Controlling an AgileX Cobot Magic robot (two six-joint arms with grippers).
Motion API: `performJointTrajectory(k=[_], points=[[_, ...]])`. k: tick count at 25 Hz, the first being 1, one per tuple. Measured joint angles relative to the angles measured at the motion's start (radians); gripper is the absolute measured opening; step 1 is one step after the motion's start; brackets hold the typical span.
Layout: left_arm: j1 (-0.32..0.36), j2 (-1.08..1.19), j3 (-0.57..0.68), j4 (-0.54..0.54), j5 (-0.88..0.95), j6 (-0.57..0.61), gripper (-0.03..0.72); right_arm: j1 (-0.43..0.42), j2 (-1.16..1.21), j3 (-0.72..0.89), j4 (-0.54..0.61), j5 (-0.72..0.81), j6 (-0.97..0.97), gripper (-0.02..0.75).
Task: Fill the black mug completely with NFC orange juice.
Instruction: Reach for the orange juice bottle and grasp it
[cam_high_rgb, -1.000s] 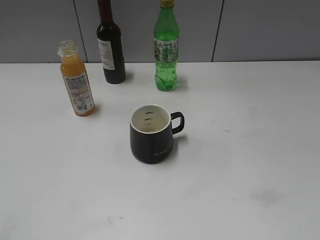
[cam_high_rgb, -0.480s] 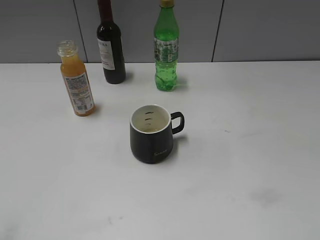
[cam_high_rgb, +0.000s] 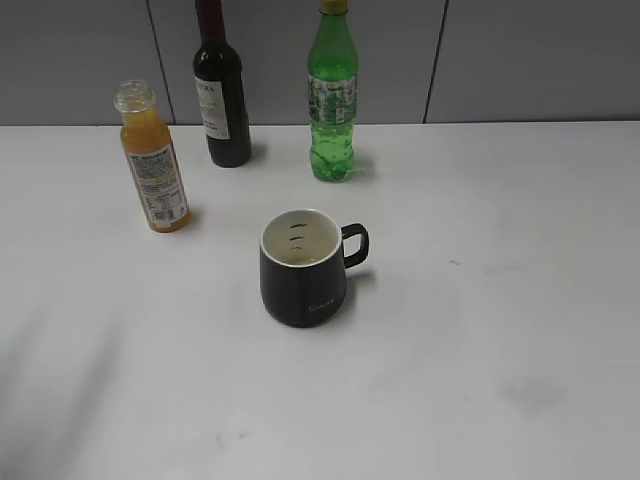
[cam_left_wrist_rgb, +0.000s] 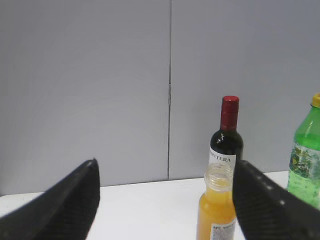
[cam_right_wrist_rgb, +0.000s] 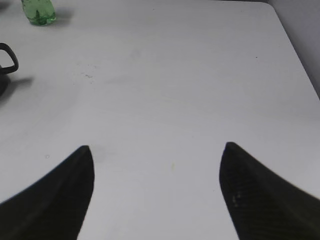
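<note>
The black mug (cam_high_rgb: 304, 270) stands mid-table, white inside, handle to the right, with a little pale liquid at its bottom. Only its handle (cam_right_wrist_rgb: 7, 59) shows at the left edge of the right wrist view. The uncapped orange juice bottle (cam_high_rgb: 153, 160) stands upright at the back left. It also shows in the left wrist view (cam_left_wrist_rgb: 216, 210), close to the right finger. My left gripper (cam_left_wrist_rgb: 165, 172) is open and empty, level with the bottle's neck and some way short of it. My right gripper (cam_right_wrist_rgb: 156, 150) is open and empty above bare table. Neither gripper shows in the exterior view.
A dark wine bottle (cam_high_rgb: 221, 95) and a green soda bottle (cam_high_rgb: 332, 100) stand at the back, by the grey wall. They also show in the left wrist view: the wine bottle (cam_left_wrist_rgb: 227, 140) and the soda bottle (cam_left_wrist_rgb: 306, 155). The table's right edge (cam_right_wrist_rgb: 300, 60) shows in the right wrist view.
Bottles and mug have not moved. A faint shadow has spread over the table's lower left in the exterior view.
</note>
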Motion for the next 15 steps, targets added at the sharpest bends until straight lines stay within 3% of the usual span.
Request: performJointTrajectory(k=[4, 9, 15], points=[[0.0, 0.241, 0.002, 0.04, -0.212, -0.069, 0.626, 0.0, 0.0, 0.0, 0.0, 0.0, 0.0, 0.592], [0.0, 0.496, 0.006, 0.182, -0.426, -0.133, 0.62, 0.0, 0.0, 0.0, 0.0, 0.0, 0.0, 0.592], [0.0, 0.744, -0.005, 0.249, -0.553, -0.137, 0.619, 0.0, 0.0, 0.0, 0.0, 0.0, 0.0, 0.592]])
